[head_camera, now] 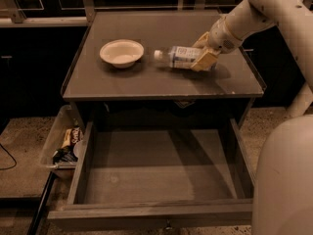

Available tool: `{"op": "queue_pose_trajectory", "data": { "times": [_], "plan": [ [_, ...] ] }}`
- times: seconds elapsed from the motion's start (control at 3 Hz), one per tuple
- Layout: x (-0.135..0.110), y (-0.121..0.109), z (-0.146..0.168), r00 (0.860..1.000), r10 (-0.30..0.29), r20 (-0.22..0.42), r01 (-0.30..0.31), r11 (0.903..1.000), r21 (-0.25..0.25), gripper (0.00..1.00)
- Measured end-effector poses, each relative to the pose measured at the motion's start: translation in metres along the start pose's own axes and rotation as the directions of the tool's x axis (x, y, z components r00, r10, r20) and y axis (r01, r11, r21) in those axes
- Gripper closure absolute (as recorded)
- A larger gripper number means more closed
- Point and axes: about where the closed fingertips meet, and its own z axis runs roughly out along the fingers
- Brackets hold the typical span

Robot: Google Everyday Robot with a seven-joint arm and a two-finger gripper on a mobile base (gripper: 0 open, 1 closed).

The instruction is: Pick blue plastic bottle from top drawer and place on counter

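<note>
The blue plastic bottle (177, 57) lies on its side at the middle right of the counter (161, 84), white cap pointing left toward the white bowl. My gripper (202, 53) is at the bottle's right end, its tan fingers (203, 60) opening around the base, low over the counter top. The arm comes in from the upper right. The top drawer (156, 175) stands pulled open below, with nothing showing on its flat grey bottom.
A white bowl (122, 52) sits on the counter left of the bottle. A clear plastic bin of snacks (63, 143) stands on the floor left of the drawer. My white base (286, 180) fills the lower right.
</note>
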Motion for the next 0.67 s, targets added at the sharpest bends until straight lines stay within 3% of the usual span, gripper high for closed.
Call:
{"op": "queue_pose_trajectory", "data": {
  "times": [0.67],
  "plan": [
    [0.0000, 0.0000, 0.0001, 1.000, 0.000, 0.000, 0.000, 1.0000, 0.000, 0.14]
  ]
}}
